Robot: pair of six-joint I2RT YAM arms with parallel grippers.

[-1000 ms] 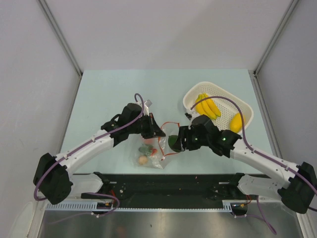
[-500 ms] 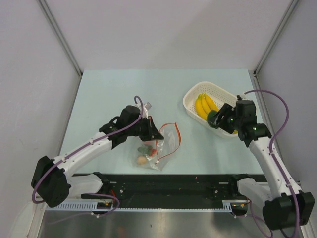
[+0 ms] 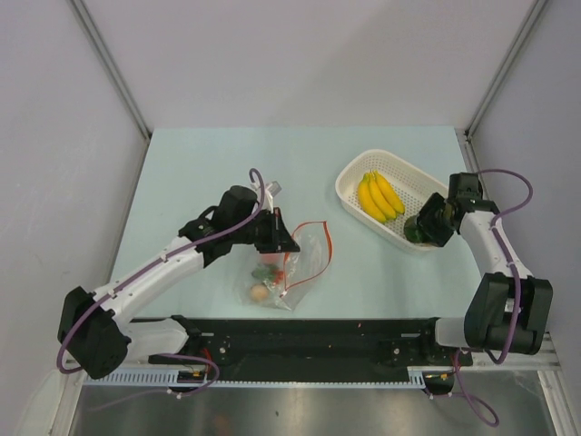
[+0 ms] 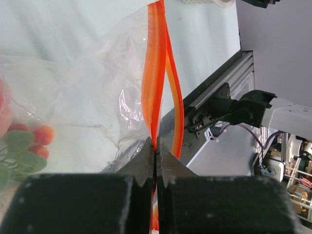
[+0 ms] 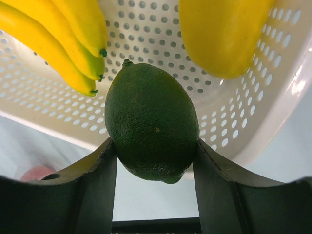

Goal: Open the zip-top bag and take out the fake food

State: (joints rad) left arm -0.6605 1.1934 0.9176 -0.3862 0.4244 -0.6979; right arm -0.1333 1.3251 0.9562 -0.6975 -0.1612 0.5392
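Note:
The clear zip-top bag [image 3: 304, 262] lies on the table's front middle, its mouth open with the red zip strip [image 3: 324, 238] looped. My left gripper [image 3: 285, 245] is shut on one side of the zip strip [image 4: 155, 97] and holds it up. A tan egg-like piece [image 3: 260, 292] and red and green pieces [image 3: 270, 271] lie inside the bag; they also show in the left wrist view [image 4: 22, 144]. My right gripper [image 3: 420, 227] holds a dark green fruit [image 5: 152, 122] over the near wall of the white basket [image 3: 356, 173].
The basket [image 5: 44, 105] holds a yellow banana bunch [image 3: 379, 195] and a yellow lemon-like fruit [image 5: 224, 34], which my right arm hides in the top view. The black rail [image 3: 318, 331] runs along the table's near edge.
My right arm has carried the green fruit from the bag's mouth rightwards to the basket. My left gripper has kept its hold on the zip strip, barely moving.

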